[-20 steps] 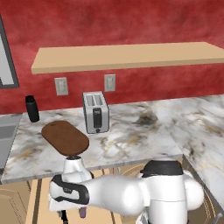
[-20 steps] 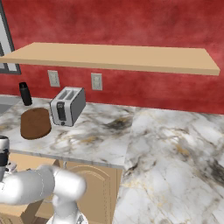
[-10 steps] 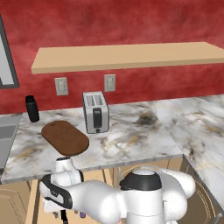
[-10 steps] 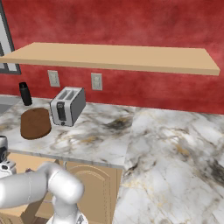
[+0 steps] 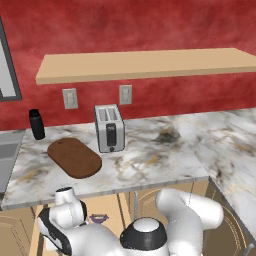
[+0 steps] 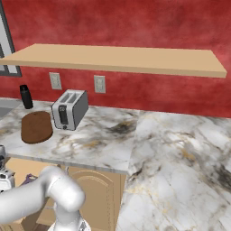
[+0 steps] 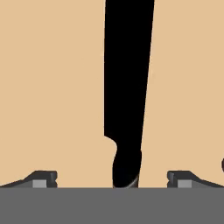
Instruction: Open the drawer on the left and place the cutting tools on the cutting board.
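Note:
The drawer (image 5: 111, 209) stands pulled out under the counter's left end, its tan inside showing. My gripper (image 7: 113, 180) hangs open just above the drawer floor. In the hand view the slim dark knife (image 7: 127, 87) lies between my two fingertips (image 7: 43, 178), its rounded handle end nearest the hand, and neither tip touches it. The purple peeler (image 5: 98, 218) lies in the drawer just right of my hand; the right base view catches the peeler (image 6: 29, 179) too. The dark-brown cutting board (image 5: 75, 157) lies flat on the marble counter, left of the toaster, with nothing on it.
A silver toaster (image 5: 110, 128) stands right of the board and a dark bottle (image 5: 36, 124) behind it by the wall. A wooden shelf (image 5: 145, 65) runs above the counter. Arched cabinet doors (image 6: 97, 198) lie below the counter on the right.
My hand has moved left and down into the open drawer, and the arm has folded lower in front of the cabinets. The jaws have stayed open.

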